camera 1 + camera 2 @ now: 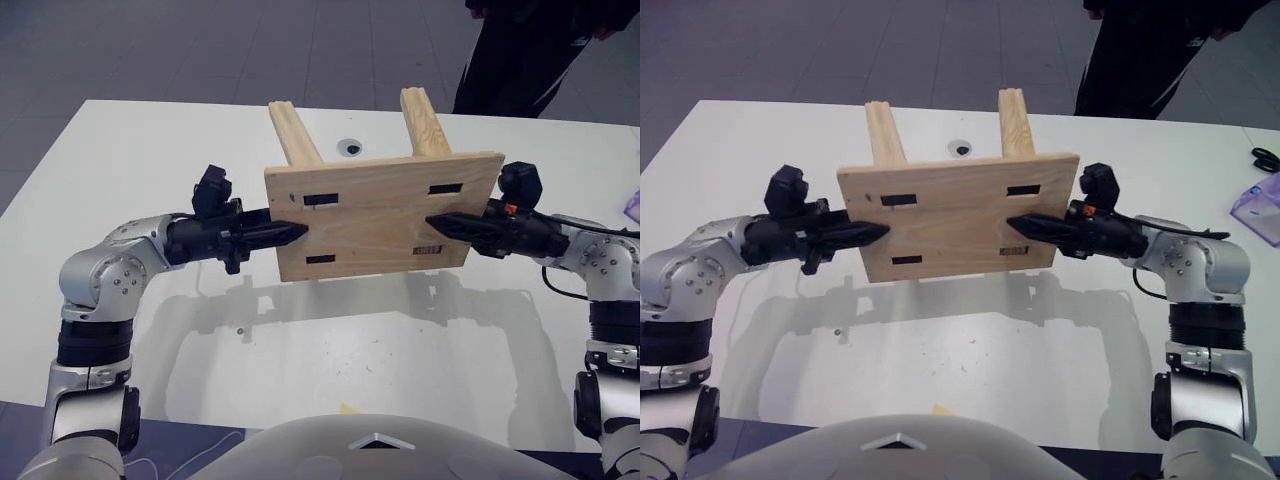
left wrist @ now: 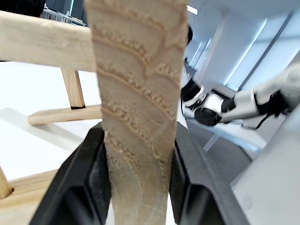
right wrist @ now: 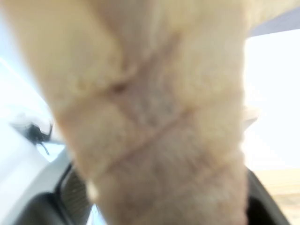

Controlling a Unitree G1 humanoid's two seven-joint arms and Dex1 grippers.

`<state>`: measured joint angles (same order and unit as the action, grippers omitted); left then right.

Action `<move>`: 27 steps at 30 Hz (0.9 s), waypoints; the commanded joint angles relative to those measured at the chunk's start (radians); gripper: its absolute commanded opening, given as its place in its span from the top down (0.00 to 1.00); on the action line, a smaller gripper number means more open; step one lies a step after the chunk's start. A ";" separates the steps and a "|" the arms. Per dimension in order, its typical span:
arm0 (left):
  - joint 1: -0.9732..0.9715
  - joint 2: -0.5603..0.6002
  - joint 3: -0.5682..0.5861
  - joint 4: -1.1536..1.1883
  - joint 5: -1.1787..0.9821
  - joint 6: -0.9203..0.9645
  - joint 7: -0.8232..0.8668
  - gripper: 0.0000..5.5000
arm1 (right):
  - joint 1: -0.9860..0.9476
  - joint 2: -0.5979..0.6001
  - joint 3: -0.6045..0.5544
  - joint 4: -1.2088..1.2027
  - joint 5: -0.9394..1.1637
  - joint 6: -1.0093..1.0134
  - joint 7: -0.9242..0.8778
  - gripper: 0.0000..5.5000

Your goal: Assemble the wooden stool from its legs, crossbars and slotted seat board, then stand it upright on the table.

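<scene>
The stool (image 1: 380,200) is assembled and tipped on its side over the middle of the surface (image 1: 150,150). Its slotted seat (image 1: 385,235) faces the near edge and two legs (image 1: 295,135) point toward the far edge. The left tool (image 1: 295,232) is clenched on the seat's left edge, with one finger (image 2: 89,178) on each face. The right tool (image 1: 435,222) grips the right edge. A crossbar (image 2: 65,115) joins the legs. The seat's lower edge is clear of the surface.
</scene>
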<state>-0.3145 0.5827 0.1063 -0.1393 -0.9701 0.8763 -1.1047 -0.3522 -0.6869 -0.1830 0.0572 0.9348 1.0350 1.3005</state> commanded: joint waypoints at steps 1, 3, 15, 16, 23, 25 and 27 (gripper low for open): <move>-0.098 -0.058 0.124 0.094 -0.179 0.197 0.270 0.75 | 0.049 0.038 -0.046 -0.103 0.138 0.133 -0.088 0.60; -0.140 -0.091 0.170 0.121 -0.287 0.242 0.381 0.75 | 0.043 0.074 -0.085 -0.113 0.209 0.177 -0.166 0.65; -0.182 -0.304 0.272 0.104 -0.655 0.069 1.141 0.75 | -0.027 0.295 -0.203 -0.118 0.800 0.055 -0.961 0.75; -0.182 -0.317 0.276 0.104 -0.663 0.049 1.172 0.75 | -0.035 0.307 -0.199 -0.123 0.822 0.028 -1.023 0.75; -0.215 -0.378 0.296 0.150 -0.678 -0.089 1.344 0.69 | -0.089 0.394 -0.193 -0.094 0.886 -0.136 -1.409 0.63; -0.220 -0.391 0.297 0.151 -0.677 -0.110 1.377 0.65 | -0.087 0.406 -0.198 -0.083 0.882 -0.186 -1.464 0.57; -0.224 -0.407 0.294 0.154 -0.674 -0.128 1.395 0.59 | -0.085 0.423 -0.203 -0.086 0.872 -0.234 -1.505 0.52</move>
<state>-0.5159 0.1961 0.4109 0.0082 -1.6516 0.7628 0.2627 -0.4338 -0.2815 -0.3742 -0.0295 1.8097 0.8446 -0.1563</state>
